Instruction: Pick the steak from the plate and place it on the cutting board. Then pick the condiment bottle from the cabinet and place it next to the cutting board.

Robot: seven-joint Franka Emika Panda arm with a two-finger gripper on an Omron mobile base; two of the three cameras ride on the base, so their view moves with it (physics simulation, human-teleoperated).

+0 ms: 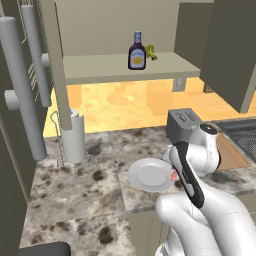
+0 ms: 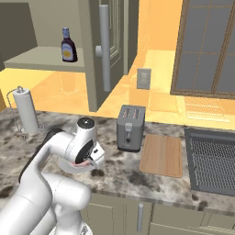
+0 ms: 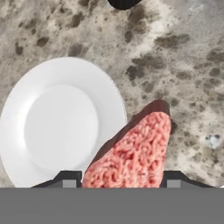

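Steak [image 3: 133,151]: clamped between pincer [image 3: 118,183] tips, raised clear of the emptied plate [image 3: 57,127] over the bench [image 3: 183,65], apparently for carriage to cutting board [image 2: 161,154].

Between your gripper's [image 3: 118,180] dark matt finger tips [image 3: 65,179], the steak [image 3: 133,151] looks coarse and granular, pinkish-red, with a darker smooth rim. Just beside it, the plate [image 3: 26,109] reads as smooth, faintly glossy white ceramic. Beneath your hand, the counter [image 3: 183,65] looks like speckled polished stone. Well off to the side, the cutting board [image 2: 161,153] shows pale matt wood grain, and nearer you the toaster [image 2: 130,127] looks like dull brushed grey metal.
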